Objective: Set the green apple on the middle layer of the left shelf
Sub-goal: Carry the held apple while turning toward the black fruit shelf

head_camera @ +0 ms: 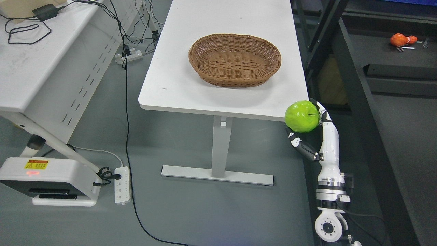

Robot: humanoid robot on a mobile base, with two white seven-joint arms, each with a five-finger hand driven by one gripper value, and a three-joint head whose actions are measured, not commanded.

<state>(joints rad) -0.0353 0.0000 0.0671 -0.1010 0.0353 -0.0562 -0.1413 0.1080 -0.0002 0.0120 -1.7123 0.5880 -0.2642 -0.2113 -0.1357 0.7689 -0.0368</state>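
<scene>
A bright green apple (301,116) sits in my right hand (307,127), just off the near right corner of the white table (177,82). The hand's fingers (298,141) curl under and behind the apple, holding it above the floor. The right arm rises from the lower right of the picture. A dark shelf frame (355,95) stands immediately to the right of the hand. My left arm does not show.
An empty brown wicker basket (235,59) rests on the white table. An orange-red object (403,40) lies on a dark surface at far right. A second white table (37,58), cables and power strips (122,184) occupy the left floor.
</scene>
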